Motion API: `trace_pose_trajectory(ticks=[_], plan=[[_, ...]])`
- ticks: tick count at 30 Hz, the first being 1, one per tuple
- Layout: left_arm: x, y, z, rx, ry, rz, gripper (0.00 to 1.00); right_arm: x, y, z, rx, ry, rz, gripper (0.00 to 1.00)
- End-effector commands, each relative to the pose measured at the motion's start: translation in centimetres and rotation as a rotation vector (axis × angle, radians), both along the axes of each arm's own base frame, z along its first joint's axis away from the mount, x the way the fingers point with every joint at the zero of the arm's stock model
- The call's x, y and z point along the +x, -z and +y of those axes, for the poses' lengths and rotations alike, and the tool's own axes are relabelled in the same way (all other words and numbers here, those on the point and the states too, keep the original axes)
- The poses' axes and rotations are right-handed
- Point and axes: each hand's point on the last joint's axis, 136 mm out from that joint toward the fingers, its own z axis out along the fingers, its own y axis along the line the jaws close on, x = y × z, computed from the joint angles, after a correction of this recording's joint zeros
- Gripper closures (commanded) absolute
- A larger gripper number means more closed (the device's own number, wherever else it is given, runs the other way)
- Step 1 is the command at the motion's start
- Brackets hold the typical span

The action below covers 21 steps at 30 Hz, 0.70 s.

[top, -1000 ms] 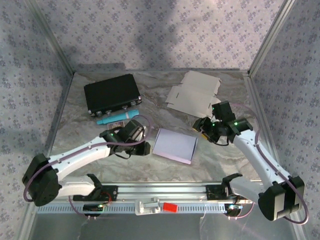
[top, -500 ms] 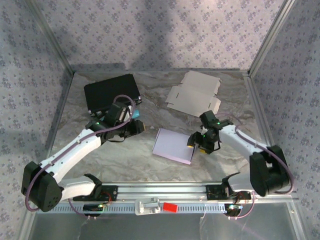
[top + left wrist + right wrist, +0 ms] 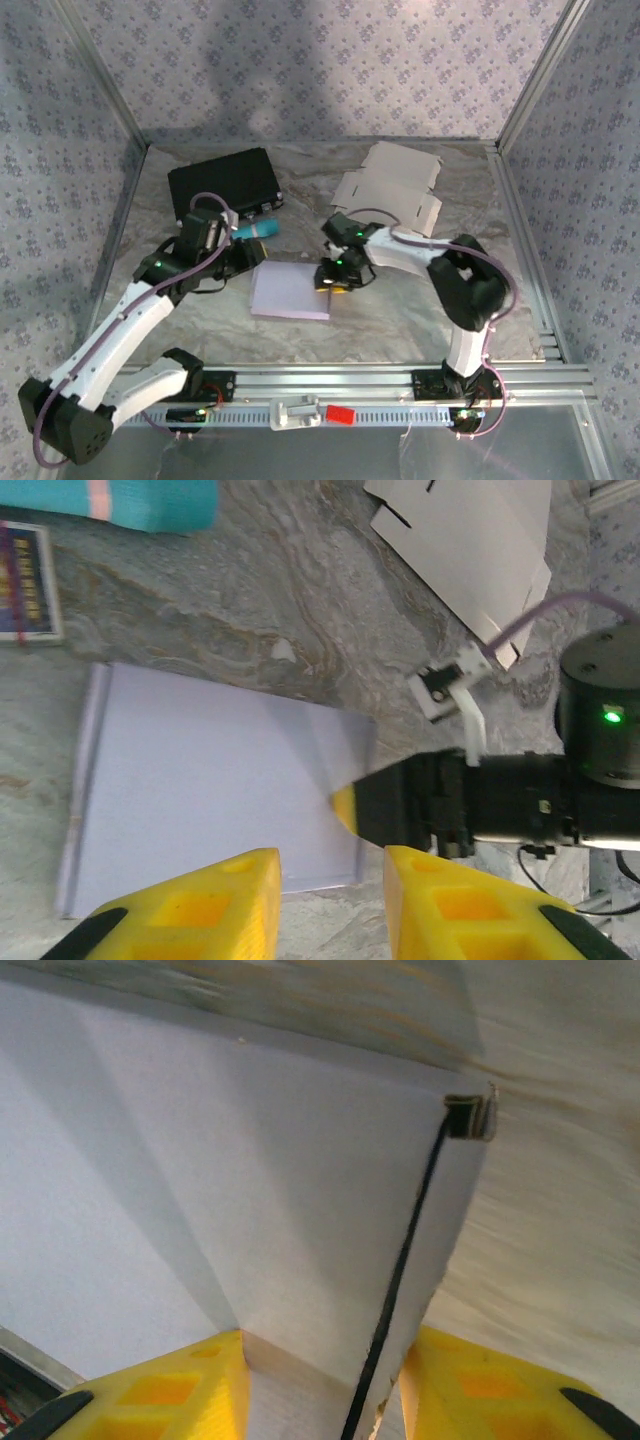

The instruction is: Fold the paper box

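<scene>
top external view puts the flat pale lilac paper box [image 3: 290, 291] mid-way across the grey marbled worktop [image 3: 400, 322], long axis left to right. right gripper [image 3: 334, 278] straddles its right edge, clamped or not i cannot tell; left gripper [image 3: 332, 868], parted and empty, hovers by its far left corner.

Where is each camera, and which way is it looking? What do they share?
Top camera: high behind the arms, looking down at the grey marbled table; both arms show, left pincer and right pincer either side of the pale lilac flat paper box.
Left wrist camera: on the left arm, looking down past its yellow fingers at the box and the right pincer.
Right wrist camera: on the right arm, close up, its yellow fingers pinching the box's edge.
All three share the box.
</scene>
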Motion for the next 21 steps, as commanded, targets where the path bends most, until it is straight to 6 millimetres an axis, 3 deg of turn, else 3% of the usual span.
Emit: trace_pose_trajectory(ticks=[1,11,16,21], plan=[[-1.8,0.9,2.0,0.051,-0.026,0.036,0.68,-0.9,1.9,3.4,-0.034,-0.011,0.042,0.59],[-4.5,-0.2,4.5,0.046,-0.077,0.012,0.68,-0.4,1.0,15.2,0.097,-0.028,0.055,0.59],[-5.0,-0.5,4.8,0.045,-0.073,0.002,0.68,-0.5,0.8,17.5,0.123,-0.062,0.049,0.57],[-4.8,-0.4,4.5,0.041,-0.066,0.008,0.68,0.4,-1.7,18.0,0.164,-0.087,-0.010,0.52]])
